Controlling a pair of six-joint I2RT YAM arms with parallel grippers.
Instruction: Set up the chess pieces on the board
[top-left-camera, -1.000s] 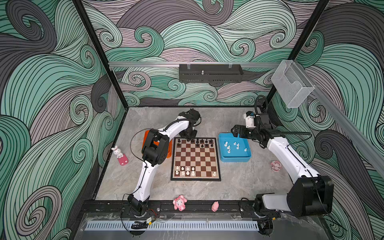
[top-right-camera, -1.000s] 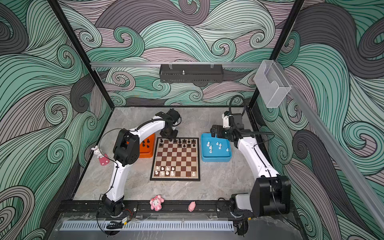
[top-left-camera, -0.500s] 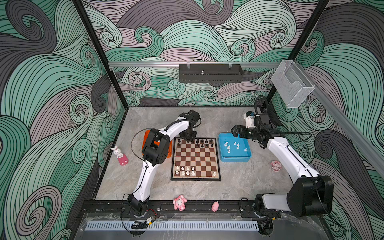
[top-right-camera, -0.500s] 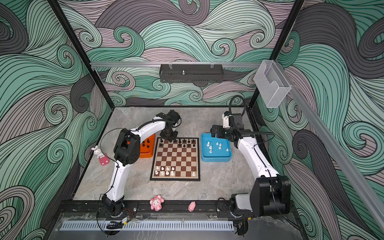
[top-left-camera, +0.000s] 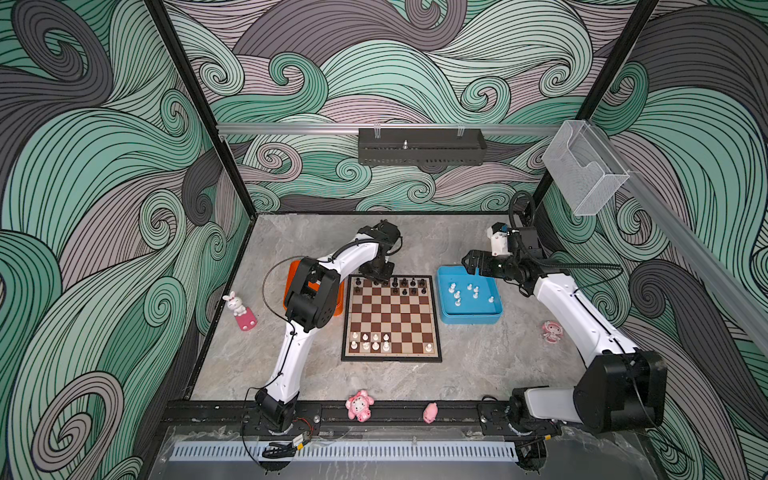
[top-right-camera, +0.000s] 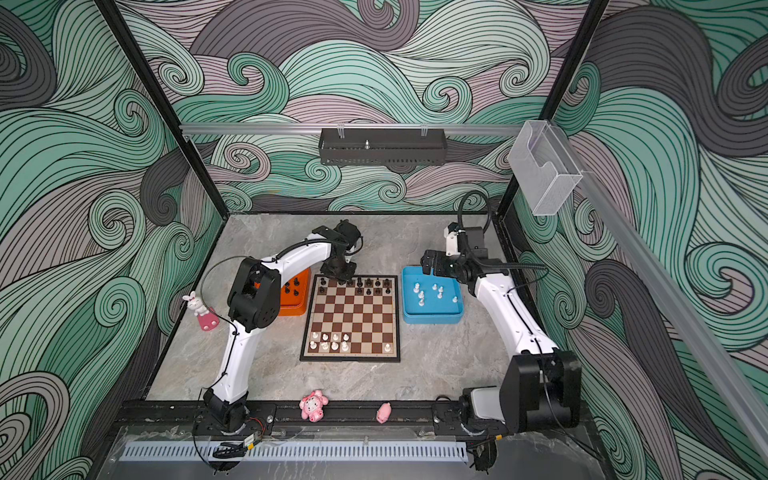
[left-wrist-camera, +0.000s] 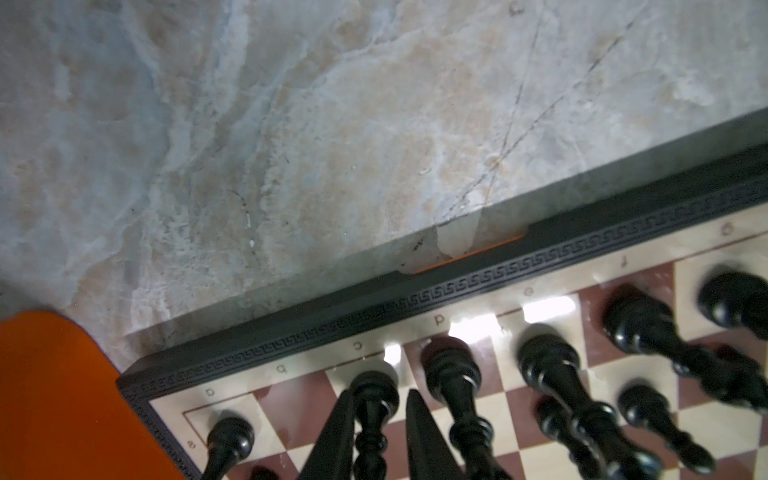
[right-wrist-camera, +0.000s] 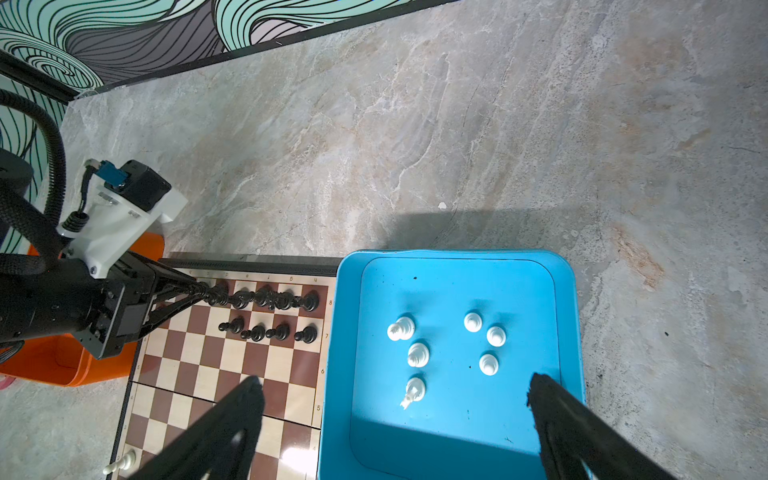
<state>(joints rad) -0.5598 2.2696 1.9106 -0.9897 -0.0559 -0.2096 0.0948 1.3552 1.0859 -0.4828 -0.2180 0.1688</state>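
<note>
Left gripper (left-wrist-camera: 380, 395) reaches down at the board's (top-left-camera: 390, 316) far edge, near its far-left corner. Its fingers (left-wrist-camera: 332, 436) stand narrowly apart around a black piece (left-wrist-camera: 374, 386) on the c square: one touches it, and a sliver of gap shows at the other. Right gripper (right-wrist-camera: 395, 381) hangs spread wide over the blue tray (right-wrist-camera: 457, 432), which holds loose white pieces (right-wrist-camera: 417, 354). Black chessmen (top-left-camera: 404, 283) line the board's far edge and white chessmen (top-left-camera: 370, 340) its near edge.
</note>
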